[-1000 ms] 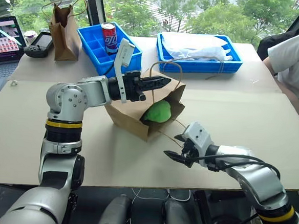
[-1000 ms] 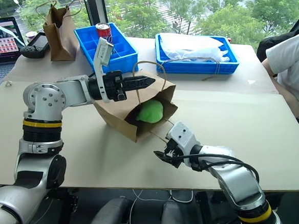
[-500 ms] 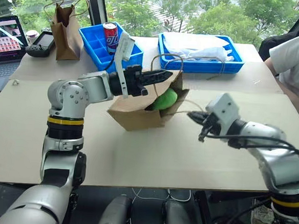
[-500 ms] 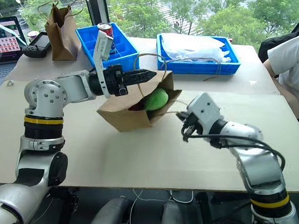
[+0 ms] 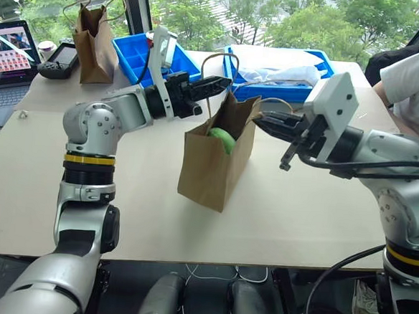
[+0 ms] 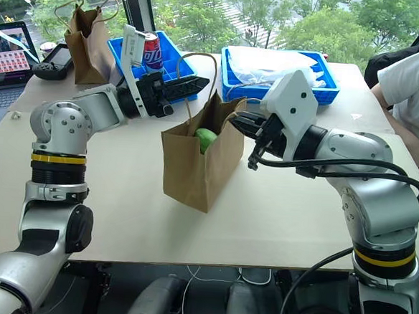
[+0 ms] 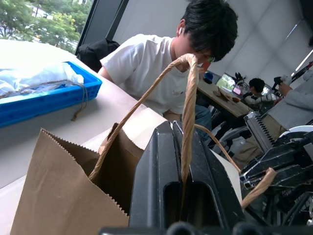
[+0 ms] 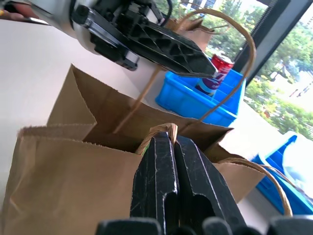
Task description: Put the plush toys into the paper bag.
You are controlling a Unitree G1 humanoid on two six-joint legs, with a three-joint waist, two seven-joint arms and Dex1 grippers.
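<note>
The paper bag (image 5: 214, 168) stands upright in the middle of the table, its mouth open upward. A lime-green plush toy (image 5: 221, 138) shows inside it, just under the rim. My left gripper (image 5: 218, 82) is above the bag's far side and shut on one cord handle (image 7: 188, 93), which runs up between its fingers. From the right, my right gripper (image 5: 264, 120) is shut on the other cord handle (image 8: 161, 131) at the bag's right rim. The left handle stands up; the right one's loop hangs slack.
A narrower brown bag (image 5: 92, 37) stands at the back left beside a laptop (image 5: 8, 49) and a controller (image 5: 58, 60). Behind the bag are a blue crate (image 5: 134, 58) holding a soda can (image 6: 152, 49) and a blue tray (image 5: 286, 90) with white plastic. A person in a white shirt (image 5: 416, 78) sits at the right edge.
The right gripper shut on the right handle and rose from the table front to the bag's rim. The bag went from lying on its side to standing upright, the green toy sinking inside.
</note>
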